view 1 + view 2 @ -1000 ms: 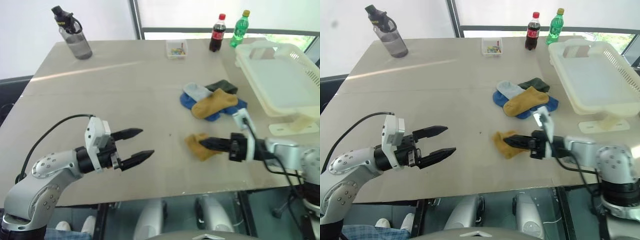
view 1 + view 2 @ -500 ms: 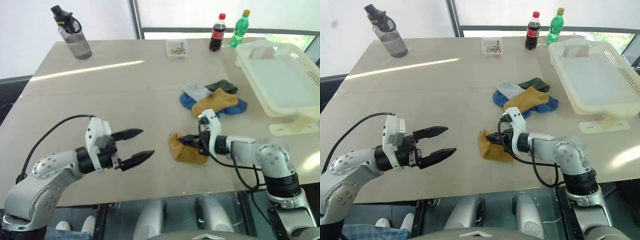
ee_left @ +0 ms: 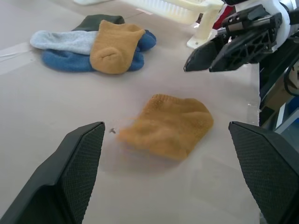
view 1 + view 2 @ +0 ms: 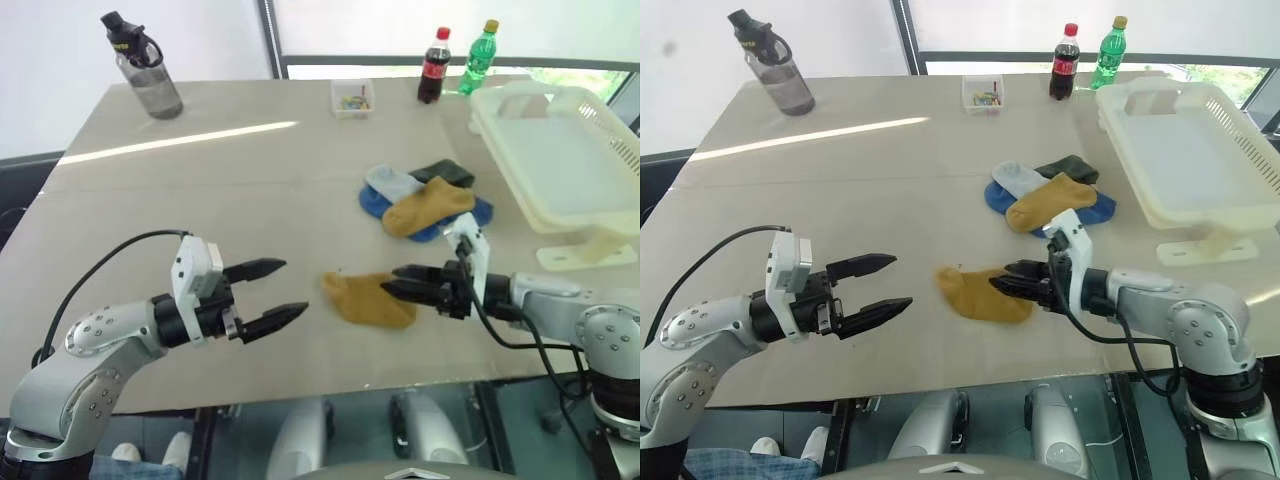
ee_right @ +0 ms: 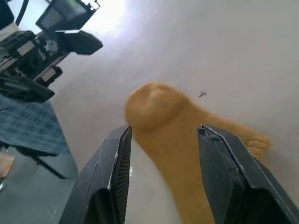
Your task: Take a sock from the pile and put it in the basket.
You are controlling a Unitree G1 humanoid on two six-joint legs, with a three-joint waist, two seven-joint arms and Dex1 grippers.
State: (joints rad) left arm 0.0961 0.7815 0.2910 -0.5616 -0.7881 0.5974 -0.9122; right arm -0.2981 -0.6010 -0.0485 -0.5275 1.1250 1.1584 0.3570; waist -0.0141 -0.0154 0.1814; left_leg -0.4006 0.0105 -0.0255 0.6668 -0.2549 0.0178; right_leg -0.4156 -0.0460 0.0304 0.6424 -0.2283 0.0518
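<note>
A single mustard sock lies flat on the table between my two grippers. My right gripper hovers at the sock's right end, open, with nothing between its fingers. My left gripper stands open to the left of the sock, a short way off and level with it. The pile of blue, grey, dark green and mustard socks sits further back, behind the right gripper. At the right side of the table stands the cream-white basket, slotted along its sides.
At the table's far side stand a grey water bottle, a small clear box of coloured bits, a cola bottle and a green bottle. The table's front edge runs just below both grippers.
My right gripper carried the mustard sock leftwards, opened and let it go, then drew back to the right. The sock now lies further left. The left arm has not moved.
</note>
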